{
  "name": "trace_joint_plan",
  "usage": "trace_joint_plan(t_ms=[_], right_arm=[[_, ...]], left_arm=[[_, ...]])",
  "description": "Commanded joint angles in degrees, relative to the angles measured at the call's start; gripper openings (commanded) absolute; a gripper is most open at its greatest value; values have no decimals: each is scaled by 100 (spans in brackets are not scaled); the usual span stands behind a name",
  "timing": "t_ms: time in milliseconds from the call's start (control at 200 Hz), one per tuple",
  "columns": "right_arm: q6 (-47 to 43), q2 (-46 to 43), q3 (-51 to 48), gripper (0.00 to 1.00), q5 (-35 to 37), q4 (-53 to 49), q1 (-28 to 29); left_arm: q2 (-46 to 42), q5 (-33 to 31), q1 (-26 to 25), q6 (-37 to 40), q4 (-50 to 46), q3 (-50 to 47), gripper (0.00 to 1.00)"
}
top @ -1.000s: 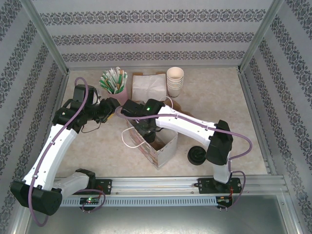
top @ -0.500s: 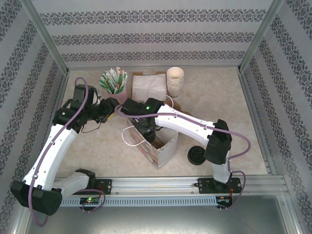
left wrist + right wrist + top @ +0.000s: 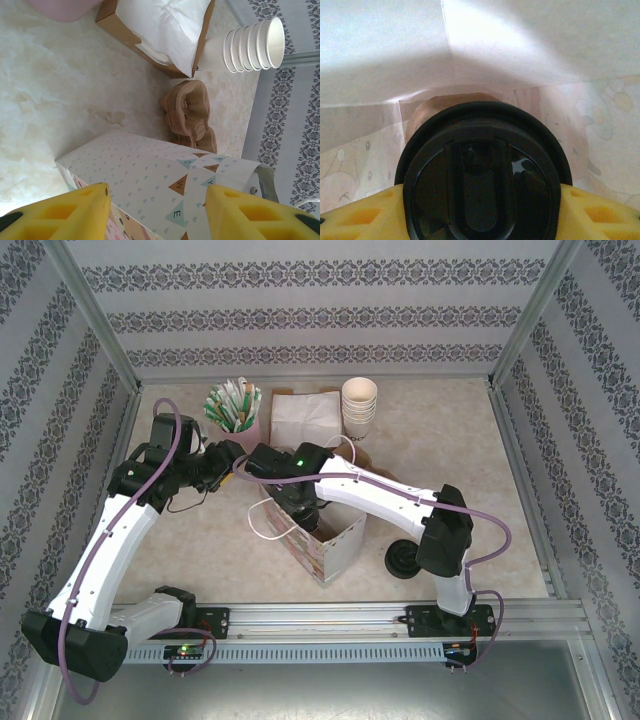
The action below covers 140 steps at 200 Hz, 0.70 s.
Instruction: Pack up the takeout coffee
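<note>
Your top view is bright and even, with soft shadows on the pale marbled table [image 3: 450,440]. In your right wrist view the round black plastic lid [image 3: 482,175] is close, a bit soft, with faint shine. In your left wrist view the yellow fingers [image 3: 60,215] look fairly sharp.

The worktop [image 3: 450,440] is a pale, marbled cream surface. Along its far edge stand a pink cup [image 3: 248,428] full of green and white sticks, a brown cardboard tray of white napkins [image 3: 305,418] just beside it, and a stack of cream paper cups [image 3: 359,408] (nested, mouths up). Stacked brown cardboard cup carriers lie just in front of the tray, near an open, upright patterned paper bag [image 3: 335,548] at mid-worktop, with loose black lids [image 3: 402,560] just to its right.
</note>
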Motion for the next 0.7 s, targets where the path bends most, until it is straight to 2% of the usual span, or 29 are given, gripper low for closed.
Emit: trace_joint_plan(t_ms=[0, 165, 455, 694], right_arm=[[224, 780, -766, 49, -768, -902, 6], [286, 513, -473, 49, -866, -922, -85], [283, 432, 627, 49, -590, -1439, -143], [339, 294, 683, 50, -562, -1389, -143]], left_arm=[[31, 76, 14, 59, -154, 105, 54], [38, 47, 9, 90, -196, 141, 54], [-42, -39, -1, 89, -258, 82, 55], [-146, -68, -25, -2, -204, -2, 56]])
